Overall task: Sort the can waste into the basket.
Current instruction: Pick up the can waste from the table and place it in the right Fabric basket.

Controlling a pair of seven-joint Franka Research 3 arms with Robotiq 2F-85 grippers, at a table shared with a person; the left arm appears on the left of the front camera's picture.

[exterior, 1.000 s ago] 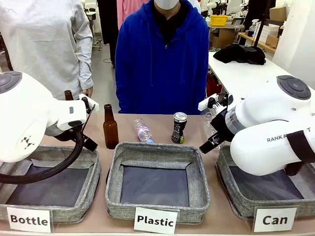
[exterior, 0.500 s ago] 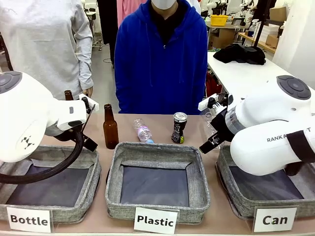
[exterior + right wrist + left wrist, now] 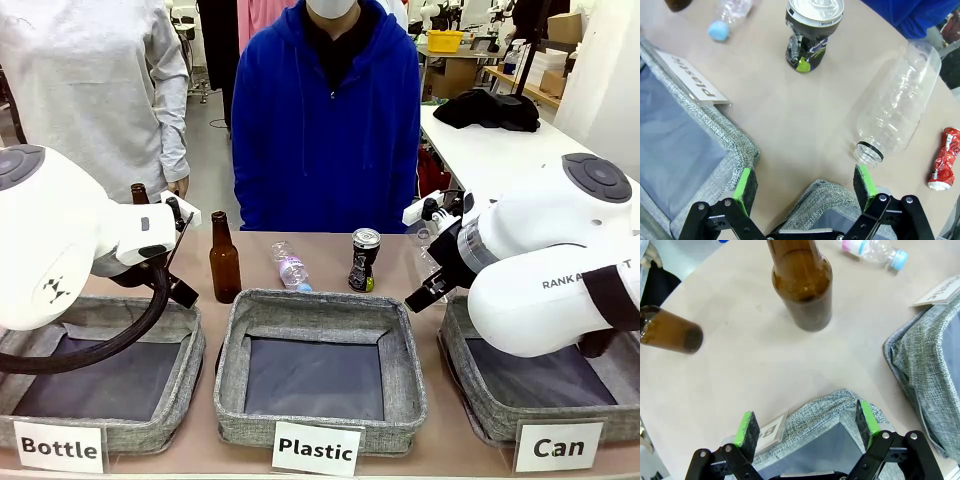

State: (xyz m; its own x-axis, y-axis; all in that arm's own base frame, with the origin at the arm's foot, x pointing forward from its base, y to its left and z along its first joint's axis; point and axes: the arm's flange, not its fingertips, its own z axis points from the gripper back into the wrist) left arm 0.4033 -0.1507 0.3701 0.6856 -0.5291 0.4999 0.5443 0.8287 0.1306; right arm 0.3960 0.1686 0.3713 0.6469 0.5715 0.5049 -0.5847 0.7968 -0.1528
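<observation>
One clear bottle (image 3: 900, 105) lies between black can (image 3: 812, 30) (upright) and red can (image 3: 944, 160).

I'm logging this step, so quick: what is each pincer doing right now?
Left pincer: open, holding nothing.
Right pincer: open, holding nothing.

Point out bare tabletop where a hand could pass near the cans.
Bare table lies between the black can, the clear bottle and the Plastic basket. Another lies between the brown bottles and the Bottle basket. Crowded: the red can beside the clear bottle.
</observation>
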